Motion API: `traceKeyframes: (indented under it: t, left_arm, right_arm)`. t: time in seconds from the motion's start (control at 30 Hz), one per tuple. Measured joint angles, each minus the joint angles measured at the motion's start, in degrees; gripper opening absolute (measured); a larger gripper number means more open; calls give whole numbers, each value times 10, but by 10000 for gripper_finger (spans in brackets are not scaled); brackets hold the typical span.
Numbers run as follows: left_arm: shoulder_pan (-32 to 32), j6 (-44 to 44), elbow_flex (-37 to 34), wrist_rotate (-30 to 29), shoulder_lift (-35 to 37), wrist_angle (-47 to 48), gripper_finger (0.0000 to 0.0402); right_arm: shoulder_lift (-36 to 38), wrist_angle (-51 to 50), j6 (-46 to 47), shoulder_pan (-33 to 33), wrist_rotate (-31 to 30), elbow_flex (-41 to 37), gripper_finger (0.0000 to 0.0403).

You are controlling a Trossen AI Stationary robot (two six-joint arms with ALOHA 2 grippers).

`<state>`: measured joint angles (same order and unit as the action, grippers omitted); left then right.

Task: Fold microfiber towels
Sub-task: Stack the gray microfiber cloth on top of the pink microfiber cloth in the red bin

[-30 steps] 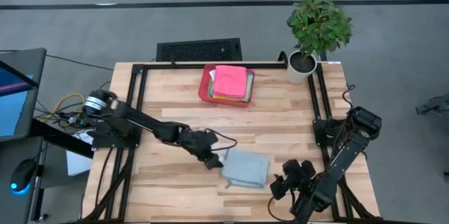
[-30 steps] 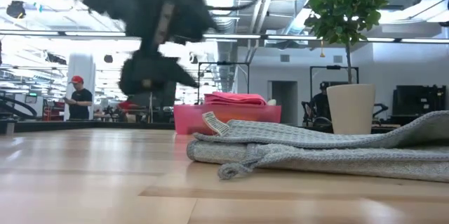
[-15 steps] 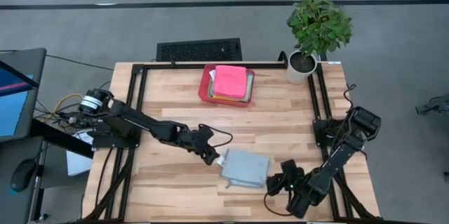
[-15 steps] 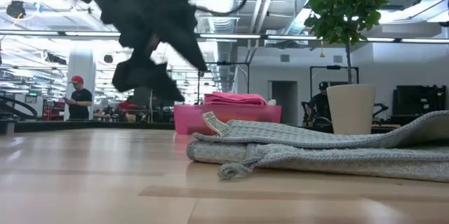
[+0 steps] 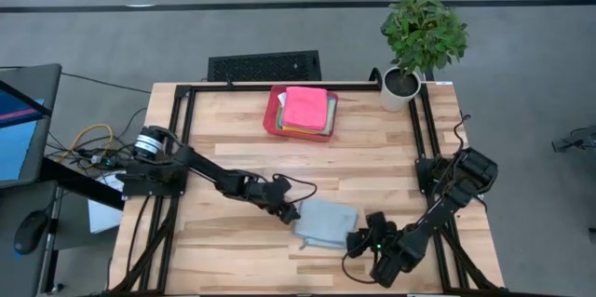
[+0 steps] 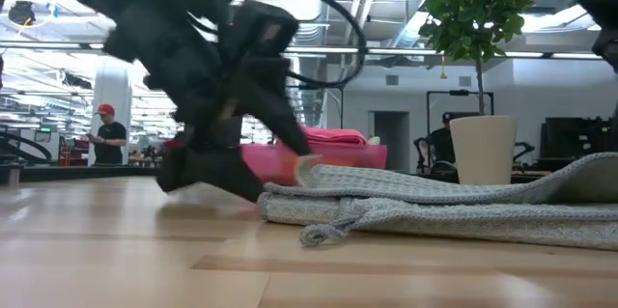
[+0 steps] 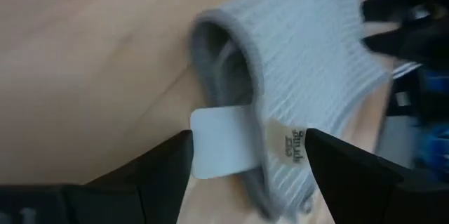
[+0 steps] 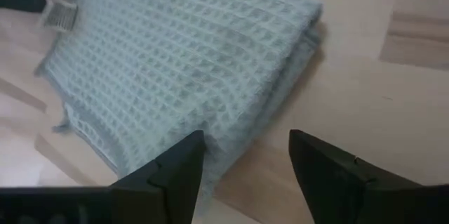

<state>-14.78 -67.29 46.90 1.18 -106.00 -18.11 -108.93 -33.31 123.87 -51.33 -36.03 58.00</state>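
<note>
Overhead, towel: folded grey microfiber towel [image 5: 327, 223] is lying at the table's [image 5: 372, 162] 6 o'clock edge.
Left gripper: left gripper [image 5: 290, 211] is sitting at the towel's 9 o'clock edge, fingers spread, gripping nothing.
Right gripper: right gripper [image 5: 358, 242] is waiting at its 4 o'clock corner, fingers parted, empty.
Tray: red tray [image 5: 271, 115] is holding stacked towels [image 5: 305, 108], pink on top, at 12 o'clock.
Low: left gripper is nosing against the towel's white tag [image 6: 307, 167].
Wrists: each gripper's fingers are flanking the towel's edge.

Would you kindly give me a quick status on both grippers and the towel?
Left gripper open at grey towel tag corner. Right gripper open at its opposite edge. Towel folded, flat on table. Nothing in the way.
</note>
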Motion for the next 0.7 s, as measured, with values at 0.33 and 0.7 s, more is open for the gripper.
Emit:
traceKeyframes:
  t: [0.33, 0.7]
  left_arm:
    - [3, -18, 3, -6, -42, -74, 272]
    - [2, -8, 3, -39, -45, -78, 171]
  right_arm:
    - [-8, 53, -46, 35, -4, 0, 239]
    - [-10, 72, -86, 62, 2, -1, 165]
